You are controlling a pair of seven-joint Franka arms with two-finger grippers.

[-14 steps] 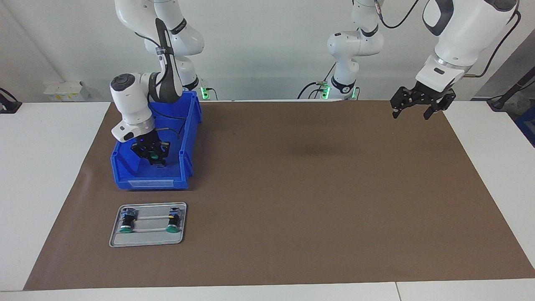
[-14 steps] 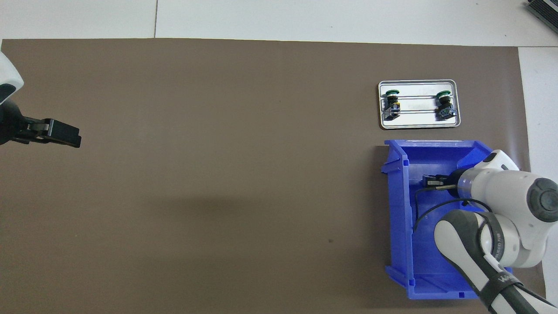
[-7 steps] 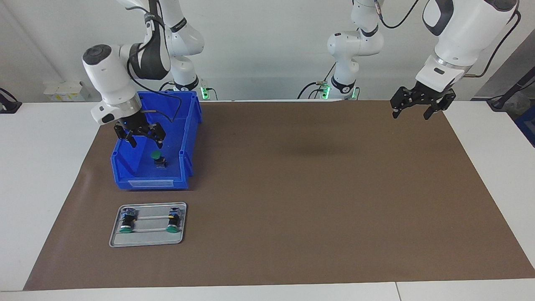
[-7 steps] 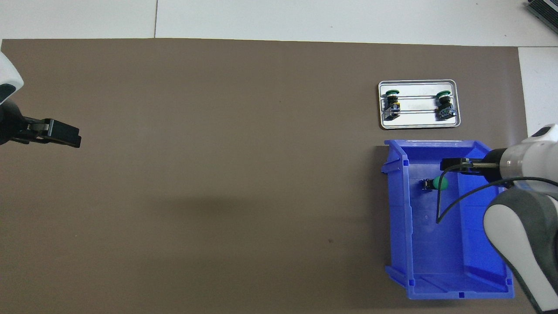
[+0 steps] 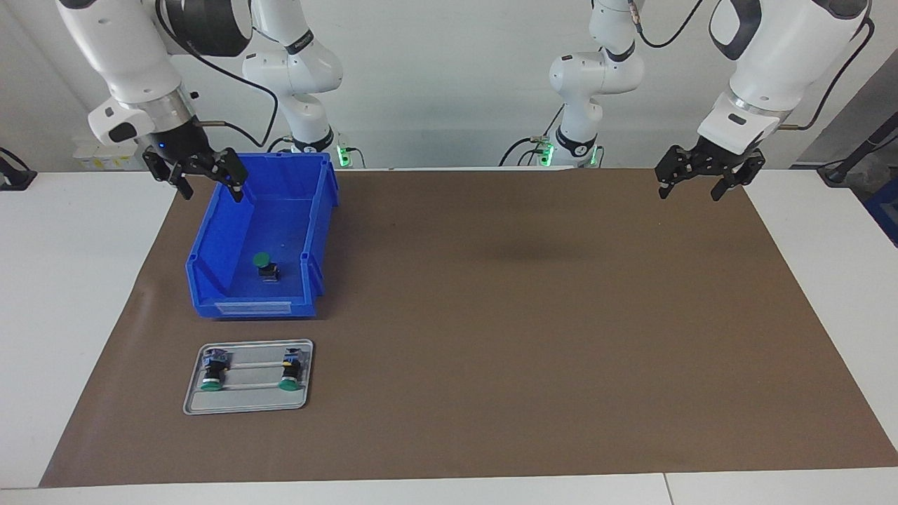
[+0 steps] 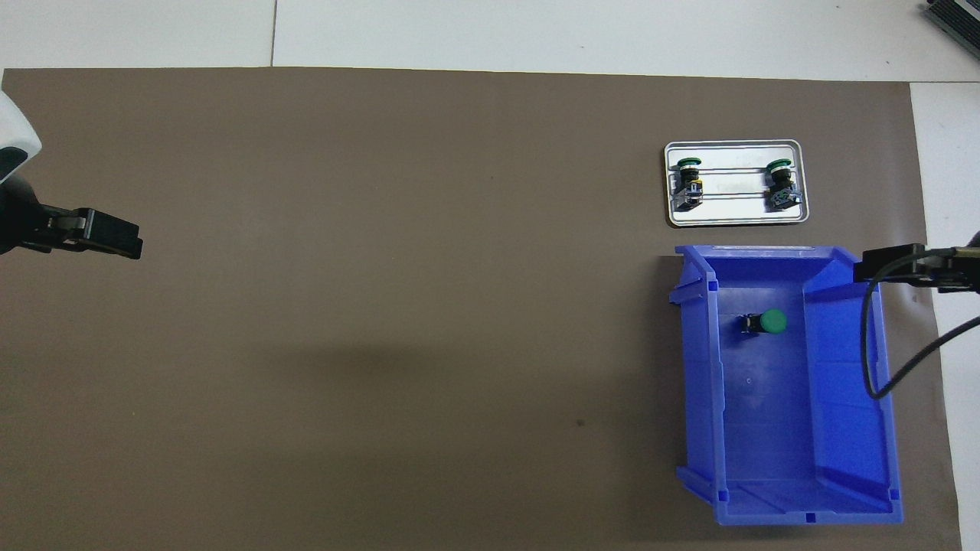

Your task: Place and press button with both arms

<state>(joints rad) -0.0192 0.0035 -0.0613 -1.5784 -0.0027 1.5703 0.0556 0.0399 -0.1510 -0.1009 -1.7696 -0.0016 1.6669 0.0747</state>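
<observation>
Standing upright on the floor of the blue bin (image 5: pixel 210 280), in the left-centre of the facing view, the button (image 5: pixel 265 265) shows its green cap upward and touches neither gripper. In the overhead view the same button (image 6: pixel 766 322) sits in the upper part of the bin (image 6: pixel 700 367), at the right of the frame, close to one side wall. That cap-up pose would suit a press from above, but the button lies inside the bin, so the placing part of the task looks unfinished, to judge by where it rests.

The right gripper (image 5: pixel 205 177) hangs in the upper left of the facing view, over the bin's wall at the right arm's end of the table, its two fingers clearly spread apart and holding nothing. In the overhead view only its tip (image 6: pixel 892 264) enters from the right edge, above that same wall. The left gripper (image 5: pixel 698 184) waits in the upper right of the facing view, over the brown mat (image 5: pixel 526 315), its fingers likewise apart and empty.

Lower left in the facing view lies a grey metal tray (image 5: pixel 245 405) carrying two more buttons (image 5: pixel 212 370) on their sides, one at each end, green caps pointing away from the robots. The tray sits just beside the bin, farther from the robots, which suggests it is where buttons from the bin are meant to go.
</observation>
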